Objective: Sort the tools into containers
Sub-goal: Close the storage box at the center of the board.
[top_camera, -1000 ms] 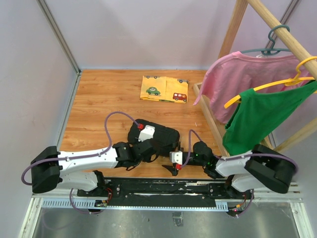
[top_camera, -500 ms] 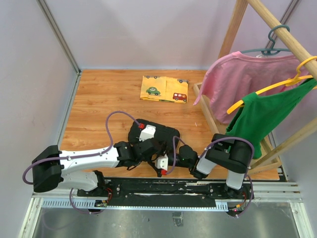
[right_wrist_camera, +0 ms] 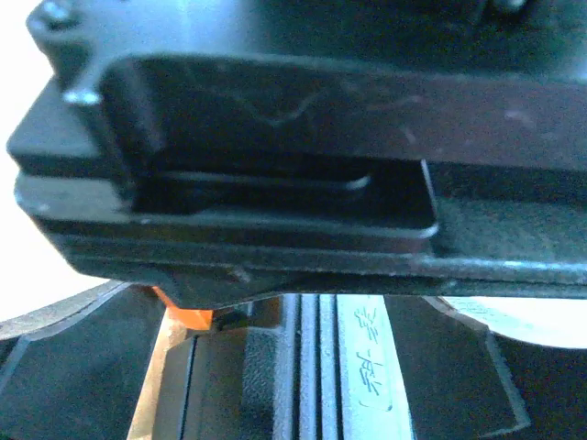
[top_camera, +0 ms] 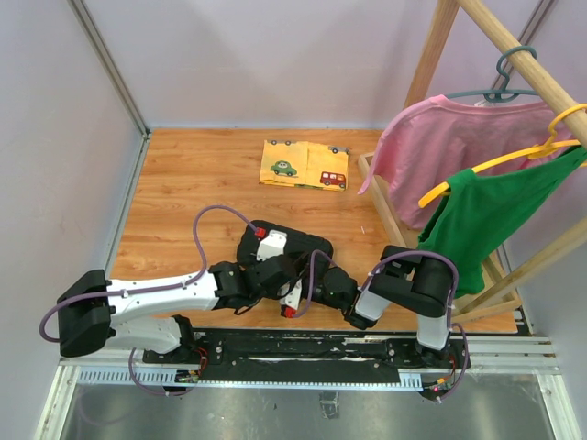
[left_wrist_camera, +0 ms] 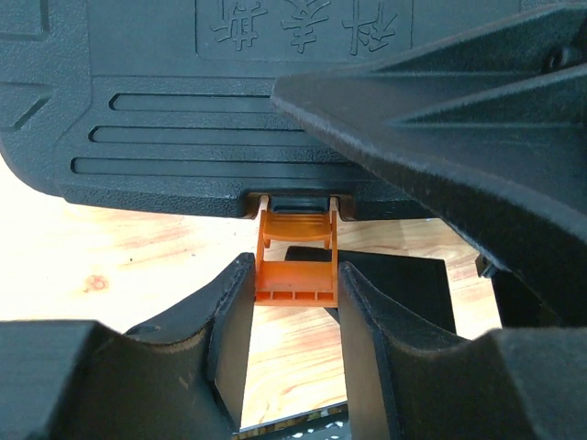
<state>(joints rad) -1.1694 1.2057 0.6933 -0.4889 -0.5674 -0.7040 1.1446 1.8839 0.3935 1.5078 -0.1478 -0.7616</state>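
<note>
Lying shut, the black tool case (top_camera: pixel 312 249) sits toward the 6 o'clock edge of the desk (top_camera: pixel 183 183). No tool lies loose anywhere in view, so the sorting is probably done, with the tools hidden inside. The orange latch (left_wrist_camera: pixel 295 266) hangs from the case's 6 o'clock rim, pinched by the left hand (left_wrist_camera: pixel 295 286) reaching in from 8 o'clock. The right hand (right_wrist_camera: pixel 275 376), in from 4 o'clock, straddles the case's 6 o'clock edge, spread wide, grasping nothing. What remains, I judge, is the latch — being fastened or undone, I cannot tell. A yellow cloth (top_camera: pixel 304 165) lies at 12 o'clock.

tool case (top_camera: pixel 312 248): black, ribbed | latch (left_wrist_camera: pixel 295 261): orange | cloth (top_camera: pixel 304 165): yellow, car print
</note>
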